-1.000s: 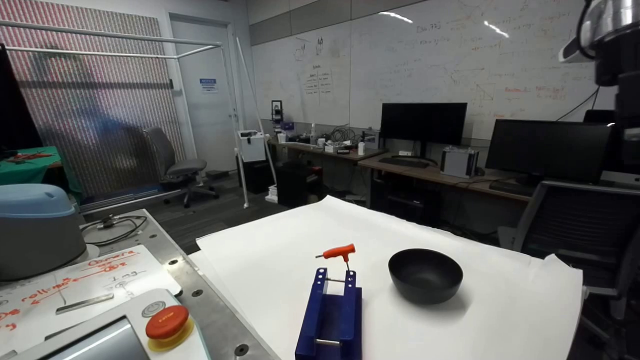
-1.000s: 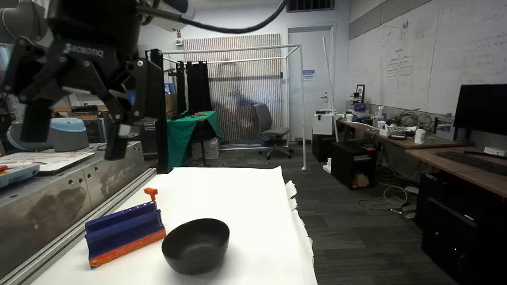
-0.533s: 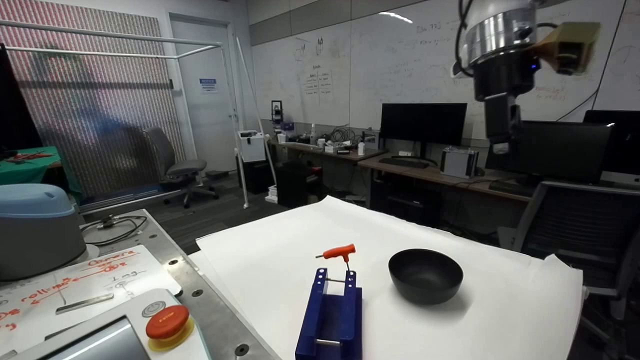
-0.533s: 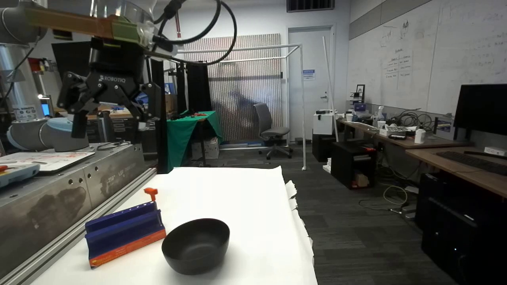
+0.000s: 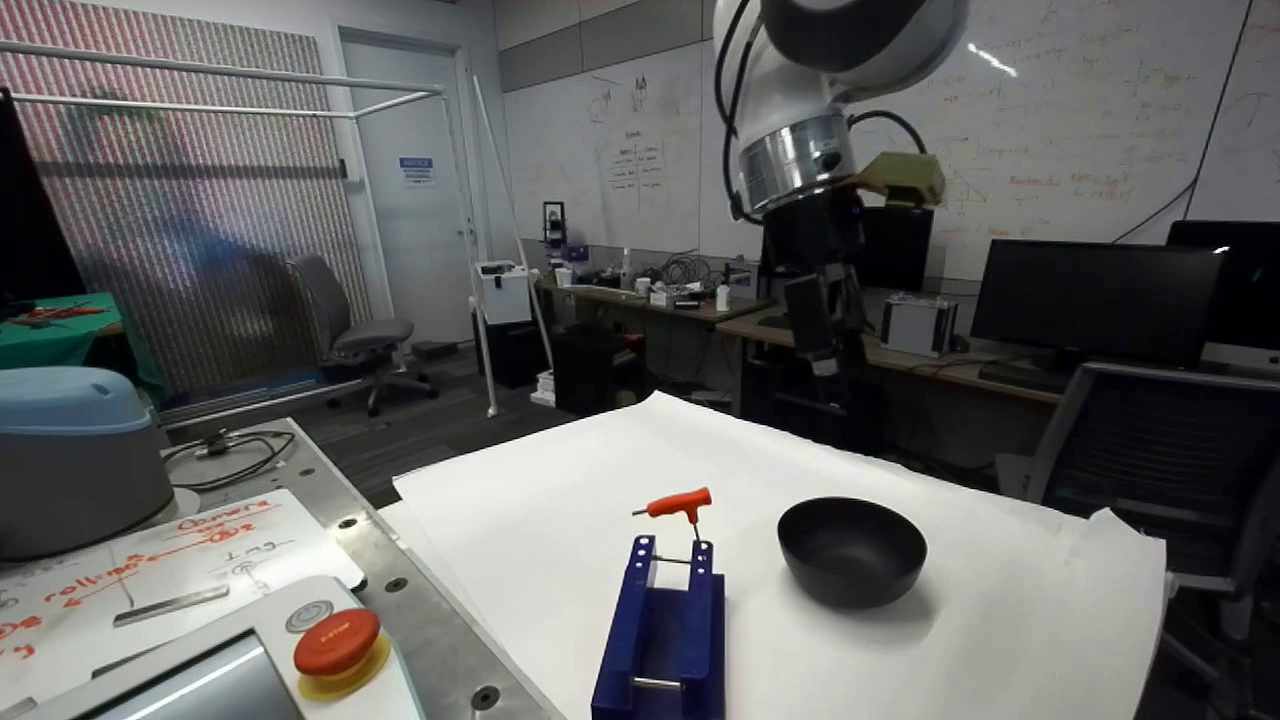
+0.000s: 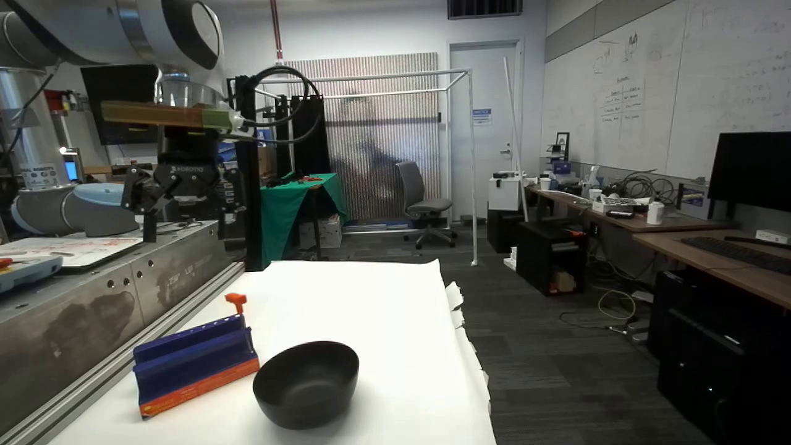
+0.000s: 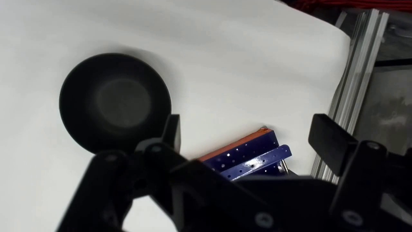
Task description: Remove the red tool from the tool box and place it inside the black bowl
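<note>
Wrist view shows the gripper [image 7: 249, 137] spread wide, empty. In both exterior views the red tool [image 5: 680, 503] sits in the tool box [image 5: 703, 630]; removal and placing inside the black bowl [image 5: 850, 560] evidently remain.

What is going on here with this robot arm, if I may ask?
The robot arm hangs over the white covering, its fingers spread wide and holding nothing. The red tool stands in one end of the blue tool box, handle up, and the black bowl sits beside the box with a gap between. The job is to move the tool into the bowl, and the pick has not been made yet.
</note>
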Tool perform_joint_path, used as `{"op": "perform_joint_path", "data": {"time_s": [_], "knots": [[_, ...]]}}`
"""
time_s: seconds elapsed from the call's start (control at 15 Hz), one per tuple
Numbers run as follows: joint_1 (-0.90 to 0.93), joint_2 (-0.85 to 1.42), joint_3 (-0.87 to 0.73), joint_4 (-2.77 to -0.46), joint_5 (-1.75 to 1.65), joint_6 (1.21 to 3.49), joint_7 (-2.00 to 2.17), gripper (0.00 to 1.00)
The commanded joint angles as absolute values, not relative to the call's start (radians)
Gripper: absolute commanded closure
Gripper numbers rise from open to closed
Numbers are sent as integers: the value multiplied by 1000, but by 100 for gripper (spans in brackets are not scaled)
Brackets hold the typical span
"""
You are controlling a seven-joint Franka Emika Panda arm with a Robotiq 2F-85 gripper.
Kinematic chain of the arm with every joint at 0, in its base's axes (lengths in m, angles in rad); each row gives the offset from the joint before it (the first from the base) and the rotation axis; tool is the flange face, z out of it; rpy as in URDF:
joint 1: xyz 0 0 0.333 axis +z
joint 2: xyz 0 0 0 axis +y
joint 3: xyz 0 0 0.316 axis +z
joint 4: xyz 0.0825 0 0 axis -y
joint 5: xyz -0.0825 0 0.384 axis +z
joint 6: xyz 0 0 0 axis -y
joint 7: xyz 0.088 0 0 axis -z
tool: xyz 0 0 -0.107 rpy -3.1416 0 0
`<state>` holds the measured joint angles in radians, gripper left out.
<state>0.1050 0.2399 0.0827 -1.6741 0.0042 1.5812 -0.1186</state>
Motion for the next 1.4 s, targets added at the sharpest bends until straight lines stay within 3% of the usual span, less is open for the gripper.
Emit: {"op": "perform_joint_path", "data": {"time_s": [0.0, 0.6, 1.27, 1.33], "knots": [[126, 400, 91, -1501, -60, 1612, -100, 0], [170, 680, 78, -1263, -163, 1762, -67, 0], [186, 828, 75, -1126, -159, 1703, -98, 0], [187, 832, 74, -1130, -161, 1702, -99, 25]]}}
